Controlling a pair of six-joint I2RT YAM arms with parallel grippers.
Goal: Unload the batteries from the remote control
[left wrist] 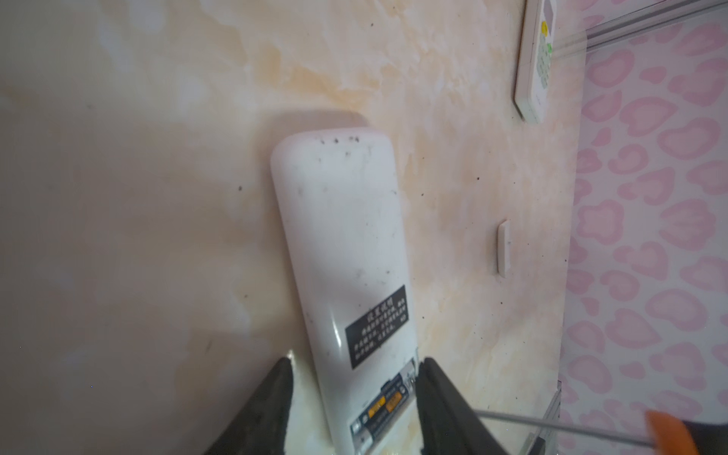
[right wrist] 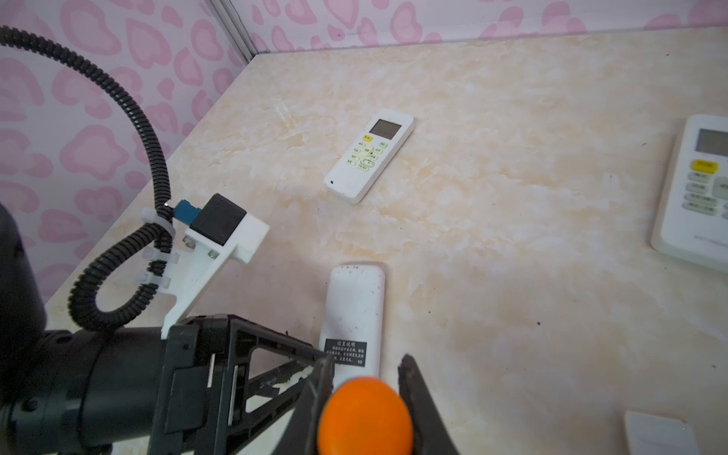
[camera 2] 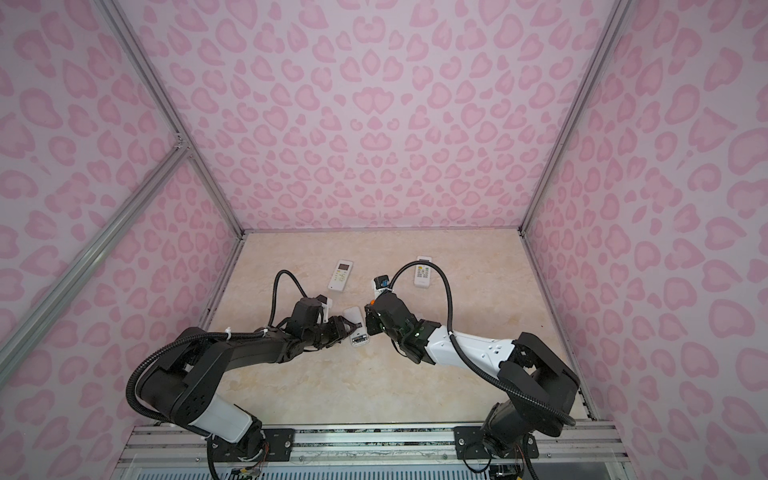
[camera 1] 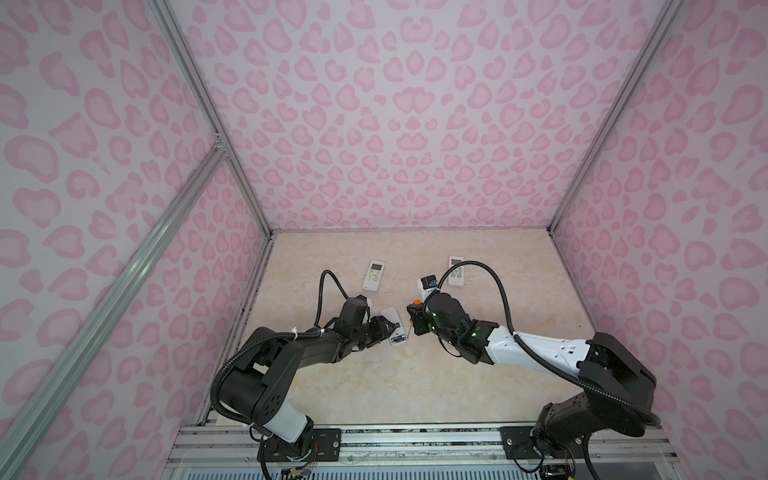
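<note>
1. The face-down remote (left wrist: 342, 244) is straddled, not yet gripped, at its nearer end by the left hand (left wrist: 354, 372). The hand is about half closed across the remote's width, with one finger beside each long edge. The hold is best made firm and level, so that the body is not shifted when force is applied.
2. The batteries (left wrist: 380, 405) are seen side by side in the uncovered compartment at that same end, between the left fingers. Both appear to be seated, so the prying step is judged not yet done.
3. The screwdriver (right wrist: 365, 421) is clamped by its orange handle in the right hand (right wrist: 365, 368), whose jaws are closed narrowly on it. Its thin shaft is aimed at the compartment and passes close beside a left finger, so contact there should be avoided.
4. The tip should be slid under one battery's end and levered up gently. A freed cell is likely to roll on the smooth table (left wrist: 157, 197).
5. Farther off, a small white cover (left wrist: 503, 248) and two face-up remotes (right wrist: 370, 157) (right wrist: 693, 189) are left lying well apart, and they need not be disturbed.
</note>
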